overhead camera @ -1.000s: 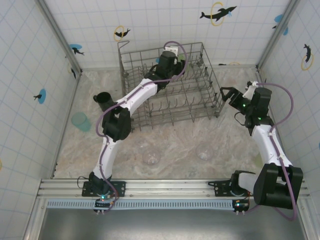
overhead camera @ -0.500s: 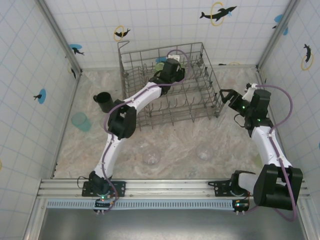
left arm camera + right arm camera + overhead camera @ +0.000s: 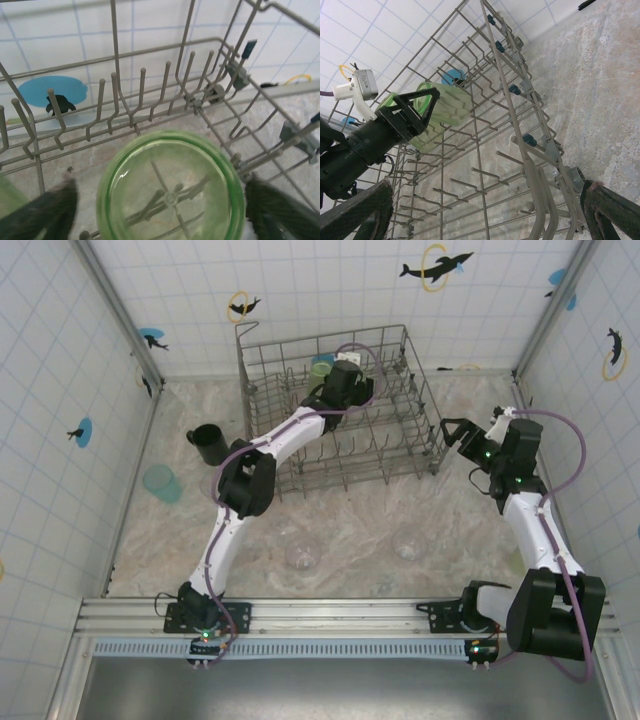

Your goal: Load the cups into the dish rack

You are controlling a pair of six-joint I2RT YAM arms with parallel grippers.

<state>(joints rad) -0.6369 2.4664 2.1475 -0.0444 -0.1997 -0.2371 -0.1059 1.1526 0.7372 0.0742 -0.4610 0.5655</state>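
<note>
The table [image 3: 350, 530] is carrying the rack [image 3: 380, 445] at its far middle. The left pincer [image 3: 330, 375] is reaching into the rack's far side, its jaws standing wide on either side of a green tumbler [image 3: 170, 190] that is resting among the tines, with a gap showing beside one finger. The right pincer [image 3: 452, 432] is hovering wide open and holding nothing, just outside the rack's right wall. A black mug [image 3: 207, 443] and a teal cup [image 3: 160, 483] are sitting left of the rack, and two clear cups [image 3: 302, 553] [image 3: 407, 548] are sitting in front of it.

Left pincer [image 3: 439, 107] flanks a green tumbler [image 3: 454, 114] inside the dish rack [image 3: 513, 89]; marbled table [image 3: 600, 100] beyond.
</note>
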